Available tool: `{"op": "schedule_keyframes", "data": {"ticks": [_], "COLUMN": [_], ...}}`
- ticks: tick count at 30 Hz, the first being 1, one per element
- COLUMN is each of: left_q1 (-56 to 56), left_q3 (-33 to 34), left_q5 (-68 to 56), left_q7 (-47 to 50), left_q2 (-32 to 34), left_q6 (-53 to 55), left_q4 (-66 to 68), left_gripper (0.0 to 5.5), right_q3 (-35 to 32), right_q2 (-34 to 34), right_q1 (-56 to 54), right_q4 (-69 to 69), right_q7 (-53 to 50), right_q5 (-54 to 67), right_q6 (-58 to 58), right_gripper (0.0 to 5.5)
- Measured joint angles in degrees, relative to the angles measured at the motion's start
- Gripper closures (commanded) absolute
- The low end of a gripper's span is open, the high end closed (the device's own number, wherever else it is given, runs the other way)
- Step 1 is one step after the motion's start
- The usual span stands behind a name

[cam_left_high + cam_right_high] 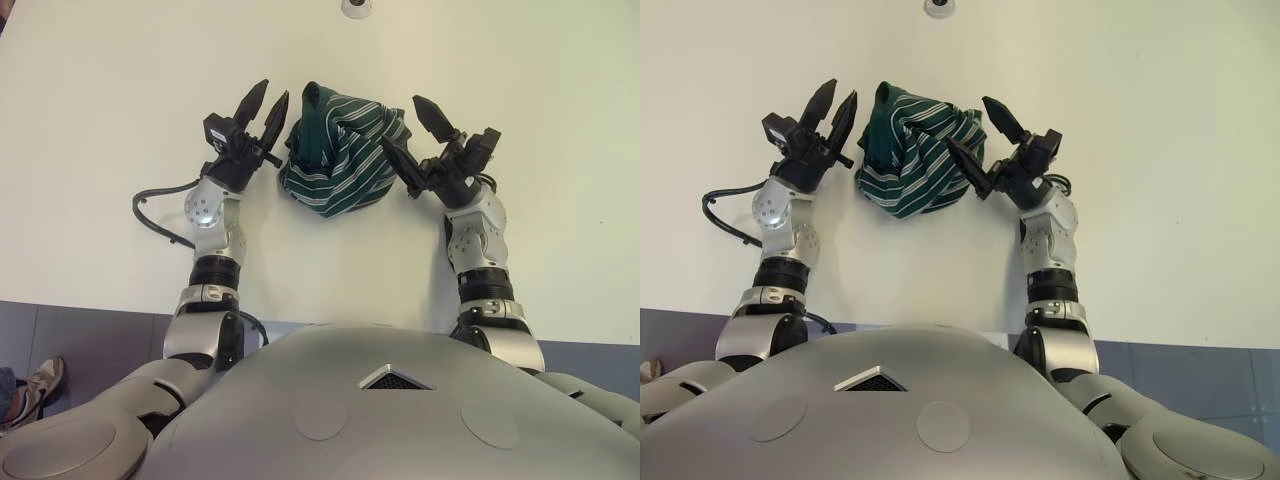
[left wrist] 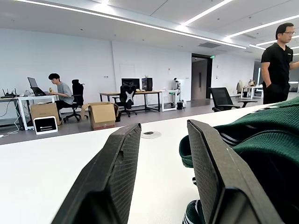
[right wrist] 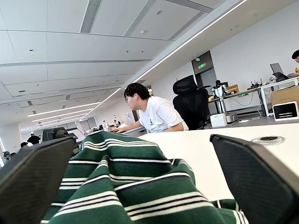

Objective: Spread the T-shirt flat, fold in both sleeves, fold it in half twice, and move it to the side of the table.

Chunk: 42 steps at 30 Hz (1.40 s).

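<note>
T-shirt (image 1: 335, 150) bunched between my tools; spreading not begun.
My left tool (image 1: 275, 89) stands released, the heap just to its right. My right tool (image 1: 400, 120) gapes wide, cloth lying between its fingers, unclenched. Advise that each pinches an outer edge low against the table (image 1: 90, 90), then both draw apart evenly.

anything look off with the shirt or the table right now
The T-shirt is bunched in a rumpled heap on the table, not spread flat, one corner poking up at the far side. It lies between the open left end effector and the open right end effector. Nothing looks spilled or damaged.
</note>
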Motion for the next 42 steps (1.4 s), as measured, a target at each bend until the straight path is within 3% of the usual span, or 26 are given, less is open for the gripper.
{"op": "schedule_keyframes", "data": {"ticks": [42], "left_q1": [-0.6], "left_q3": [0.2], "left_q5": [0.4], "left_q7": [-0.2], "left_q2": [0.1], "left_q6": [0.0], "left_q4": [1.0], "left_gripper": [3.69], "right_q3": [-0.2], "right_q2": [0.2], "right_q1": [-1.0], "right_q4": [1.5], "right_q7": [0.0], "right_q5": [-1.3], "right_q6": [-0.7], "right_gripper": [0.13]}}
